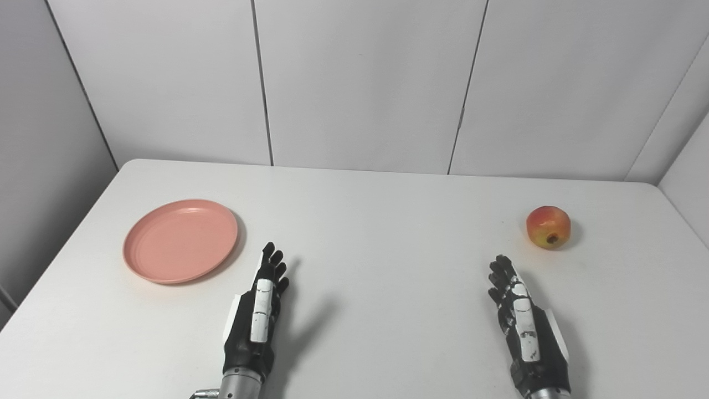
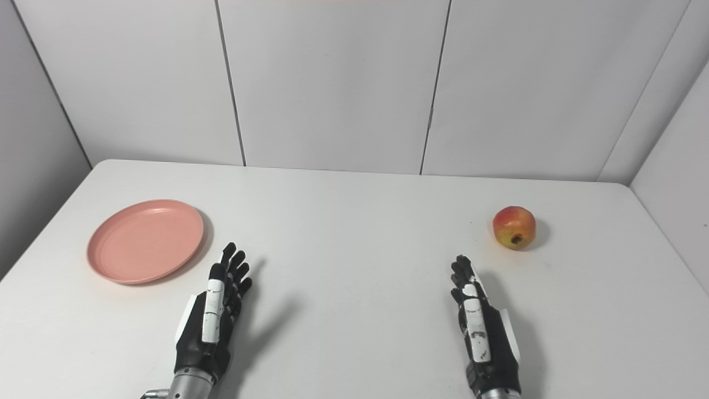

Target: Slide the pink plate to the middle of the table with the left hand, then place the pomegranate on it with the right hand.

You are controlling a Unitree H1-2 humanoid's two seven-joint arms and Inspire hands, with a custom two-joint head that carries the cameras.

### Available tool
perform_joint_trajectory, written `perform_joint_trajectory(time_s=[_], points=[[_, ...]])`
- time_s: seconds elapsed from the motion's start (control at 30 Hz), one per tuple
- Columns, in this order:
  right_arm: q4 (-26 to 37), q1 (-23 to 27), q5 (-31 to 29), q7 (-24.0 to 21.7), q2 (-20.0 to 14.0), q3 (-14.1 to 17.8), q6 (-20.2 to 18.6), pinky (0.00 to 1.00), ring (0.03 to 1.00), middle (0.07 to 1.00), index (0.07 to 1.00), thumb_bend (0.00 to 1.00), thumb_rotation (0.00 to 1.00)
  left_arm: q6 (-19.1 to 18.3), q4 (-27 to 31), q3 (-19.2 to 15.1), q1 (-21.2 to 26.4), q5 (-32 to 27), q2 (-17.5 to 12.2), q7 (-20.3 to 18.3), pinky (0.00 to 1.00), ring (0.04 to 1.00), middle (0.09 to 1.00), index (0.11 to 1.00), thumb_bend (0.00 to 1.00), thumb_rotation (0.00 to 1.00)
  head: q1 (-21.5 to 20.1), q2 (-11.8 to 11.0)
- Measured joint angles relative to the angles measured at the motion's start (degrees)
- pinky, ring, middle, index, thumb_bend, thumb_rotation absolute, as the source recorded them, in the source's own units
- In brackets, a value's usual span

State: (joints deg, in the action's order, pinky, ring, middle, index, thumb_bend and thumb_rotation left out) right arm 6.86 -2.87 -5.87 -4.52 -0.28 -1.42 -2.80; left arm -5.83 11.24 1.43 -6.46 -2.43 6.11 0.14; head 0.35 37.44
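In the left eye view, the pink plate lies flat on the white table, and everything else can be placed from it. The left hand hovers just beside the plate's near right edge, not touching it, its fingers stretched forward, loosely together and holding nothing. The right hand sits well apart from the plate, far across the table on the other side, its fingers likewise extended and released, nothing in their grasp. The pomegranate rests on the table at the far right, about level with the plate and a little beyond the right hand's fingertips (a clear gap separates them). The stretch of table between plate and fruit is bare, so nothing blocks the way. Grey wall panels rise behind the table's far edge. In the right eye view the layout is the same: the plate at the left, the left hand just off its near right rim and empty, the right hand far to the right and empty, and the pomegranate alone near the table's right side, its dark calyx turned toward the camera.
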Motion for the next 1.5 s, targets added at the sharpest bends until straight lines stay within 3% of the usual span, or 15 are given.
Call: perform_joint_trajectory(time_s=[1.03,1.5], points=[[-0.1,0.0,0.4,1.9,1.2,-0.2,0.1,0.99,0.965,0.951,0.943,0.79,0.97,0.0,-0.2,-1.9,0.2,-1.3,-0.4,-1.9,1.00,1.000,1.000,1.000,0.71,1.00,-3.3,0.1],[-0.3,0.0,0.8,2.7,1.3,-0.6,0.3,1.00,0.968,0.954,0.946,0.79,0.97,0.0,-0.5,-2.5,0.4,-1.2,-0.4,-2.5,1.00,1.000,1.000,1.000,0.70,1.00,-2.0,-0.9]])
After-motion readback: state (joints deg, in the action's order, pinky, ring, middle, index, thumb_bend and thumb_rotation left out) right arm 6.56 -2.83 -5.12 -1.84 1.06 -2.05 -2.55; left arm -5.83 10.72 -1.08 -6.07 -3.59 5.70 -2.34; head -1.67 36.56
